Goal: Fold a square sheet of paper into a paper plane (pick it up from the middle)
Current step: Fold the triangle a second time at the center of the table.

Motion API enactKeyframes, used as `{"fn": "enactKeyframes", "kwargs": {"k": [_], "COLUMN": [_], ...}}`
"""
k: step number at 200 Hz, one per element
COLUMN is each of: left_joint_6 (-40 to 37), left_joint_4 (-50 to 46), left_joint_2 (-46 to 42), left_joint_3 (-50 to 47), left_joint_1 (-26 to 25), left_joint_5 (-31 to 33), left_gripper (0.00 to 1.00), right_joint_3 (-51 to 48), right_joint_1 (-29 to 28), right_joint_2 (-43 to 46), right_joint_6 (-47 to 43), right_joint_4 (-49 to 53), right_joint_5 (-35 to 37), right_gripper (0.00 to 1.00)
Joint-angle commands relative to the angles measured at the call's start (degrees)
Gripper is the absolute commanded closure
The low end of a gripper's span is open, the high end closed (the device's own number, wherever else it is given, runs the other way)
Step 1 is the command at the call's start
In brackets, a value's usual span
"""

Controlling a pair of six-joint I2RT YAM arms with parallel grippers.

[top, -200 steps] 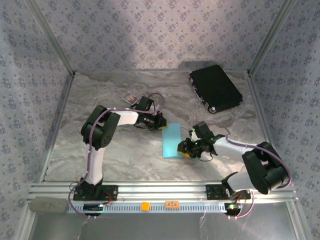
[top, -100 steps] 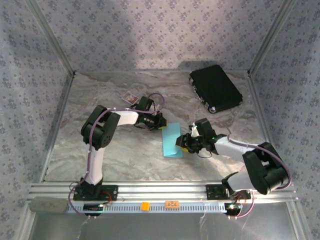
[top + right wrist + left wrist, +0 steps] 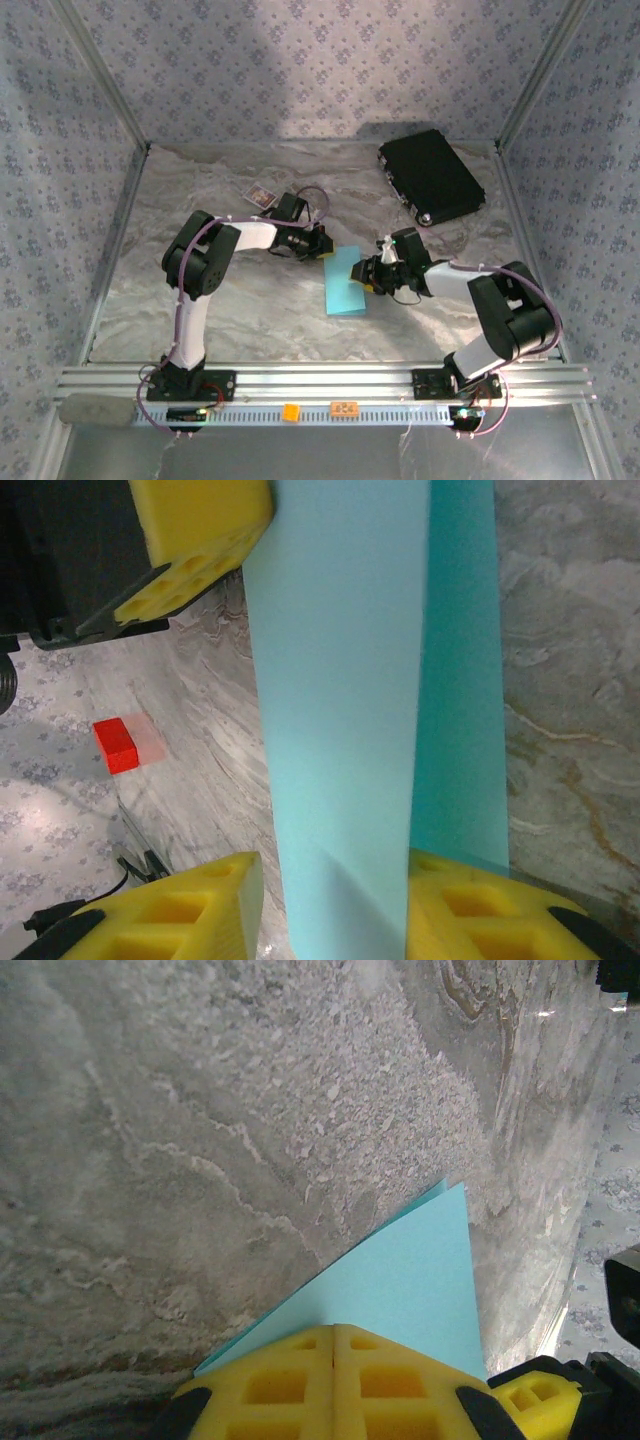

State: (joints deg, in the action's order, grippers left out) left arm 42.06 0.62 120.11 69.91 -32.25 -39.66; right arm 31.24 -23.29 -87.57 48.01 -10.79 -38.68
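The square sheet of paper (image 3: 342, 290) is light blue and lies folded into a narrow strip mid-table. My left gripper (image 3: 322, 247) is shut, its yellow tips (image 3: 333, 1332) resting on the sheet's far left corner (image 3: 400, 1280). My right gripper (image 3: 368, 275) is at the strip's right edge. In the right wrist view its jaws (image 3: 330, 870) stand open around a lifted upper layer of the paper (image 3: 340, 680). A gap shows beside the left finger (image 3: 190, 910), while the right finger (image 3: 480, 910) touches the lower layer. No finished plane shape shows.
A black rectangular case (image 3: 430, 176) lies at the back right. A small dark card (image 3: 259, 194) sits at the back left, behind the left arm. Metal frame posts and patterned walls close in the marbled table (image 3: 250, 310). Small orange blocks (image 3: 290, 411) sit on the front rail.
My right gripper slid away from me along the paper's right edge, from its near corner toward the middle, and its forearm swung left. The left gripper stayed put.
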Motion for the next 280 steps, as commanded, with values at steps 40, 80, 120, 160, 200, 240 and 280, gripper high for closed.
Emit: {"fn": "enactKeyframes", "kwargs": {"k": [40,80,120,160,200,240,280], "left_joint_6": [-0.9,-1.2,-2.6,-5.1,-5.7,-8.6,-16.6], "left_joint_4": [-2.4,-2.6,-3.6,-4.3,-1.5,4.8,14.8], "left_joint_2": [-1.4,-4.4,-12.0,-20.3,-27.9,-33.9,-37.1], "left_joint_3": [-0.3,1.1,-0.3,-5.3,-13.3,-21.5,-29.5], "left_joint_1": [0.0,-0.1,-0.9,-2.6,-4.7,-9.4,-16.8], "left_joint_5": [0.0,-0.8,1.6,8.8,16.2,23.1,29.2], "left_gripper": [0.93,0.82,0.56,0.42,0.42,0.46,0.47], "right_joint_3": [-1.8,-2.2,-1.9,-2.2,-1.8,-0.5,1.0], "right_joint_1": [1.7,1.8,1.3,-0.3,-0.9,-0.2,0.1], "right_joint_2": [-1.0,-1.5,-1.4,-2.8,-3.2,-3.2,-4.4], "right_joint_6": [-1.5,-1.4,1.4,9.8,10.3,6.5,4.0], "right_joint_4": [-1.7,-1.7,-3.1,-9.7,-10.1,-7.9,-6.5], "right_joint_5": [-1.5,-1.1,1.3,4.5,3.9,0.6,-1.4], "right_gripper": [0.75,0.86,0.91,0.91,0.87,0.76,0.78]}}
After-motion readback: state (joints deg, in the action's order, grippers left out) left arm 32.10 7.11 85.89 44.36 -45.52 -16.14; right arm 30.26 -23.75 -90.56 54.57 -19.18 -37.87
